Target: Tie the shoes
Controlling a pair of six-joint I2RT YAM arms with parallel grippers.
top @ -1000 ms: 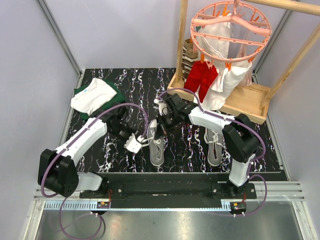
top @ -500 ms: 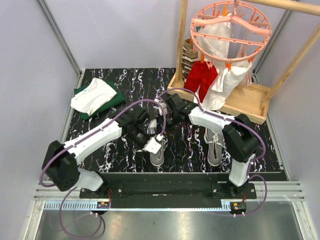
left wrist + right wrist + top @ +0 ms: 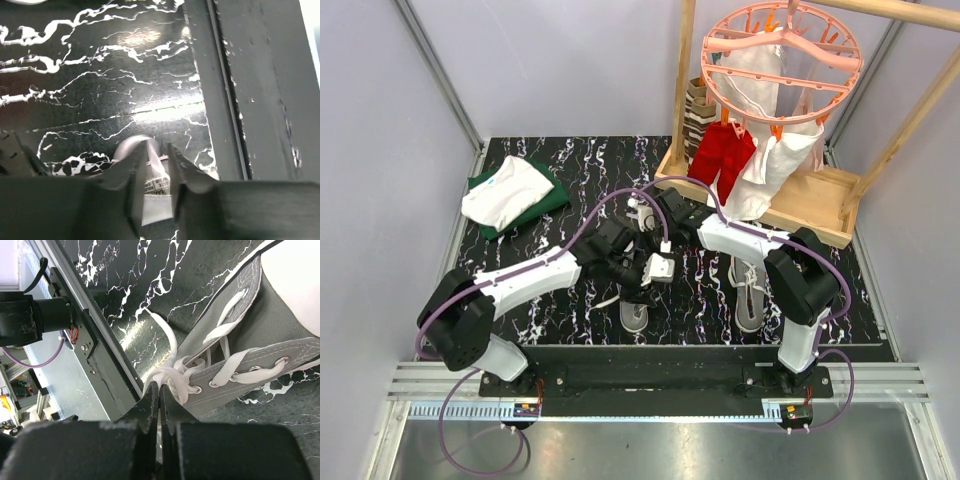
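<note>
Right gripper [image 3: 159, 390] pinches white lace [image 3: 170, 377] at its fingertips; pull gently taut. Left gripper [image 3: 156, 151] is narrowly parted, shoe [image 3: 132, 147] just beyond its tips; it likely needs widening.

Clad in white shells over black joints on left arm [image 3: 530, 278] and right arm [image 3: 740, 238] alike. Trailed by looped purple cables [image 3: 442, 432]. Tipped with dark grey fingers [image 3: 117, 176].

left arm [image 3: 530, 275] stretched rightward | left end effector [image 3: 158, 156] slightly parted | right end effector [image 3: 159, 390] pressed closed
</note>
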